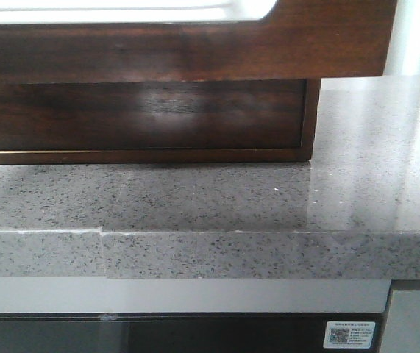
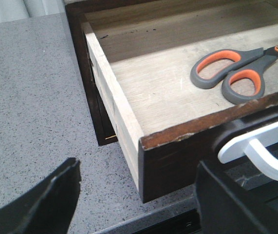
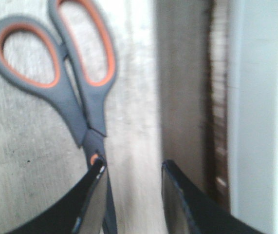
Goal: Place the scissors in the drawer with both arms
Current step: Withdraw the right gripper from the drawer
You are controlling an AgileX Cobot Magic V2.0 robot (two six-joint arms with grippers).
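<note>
The drawer (image 1: 195, 51), with a glossy dark red-brown front and a white area along its upper edge, stands pulled out over the counter. In the left wrist view the drawer (image 2: 177, 161) is open and grey scissors with orange-lined handles (image 2: 236, 73) lie flat on its pale wooden floor. My left gripper (image 2: 139, 195) is open and empty, just outside the drawer's front corner. My right gripper (image 3: 131, 168) is open above the drawer floor. The scissors (image 3: 70, 83) lie under it, their blade running along the inner side of one finger (image 3: 92, 195). Neither gripper shows in the front view.
The drawer's cabinet (image 1: 143, 118) sits on a speckled grey stone counter (image 1: 195, 198). A white curved handle (image 2: 260, 146) hangs on the drawer front. Below the counter edge are a white strip and a dark panel with a QR sticker (image 1: 351, 334).
</note>
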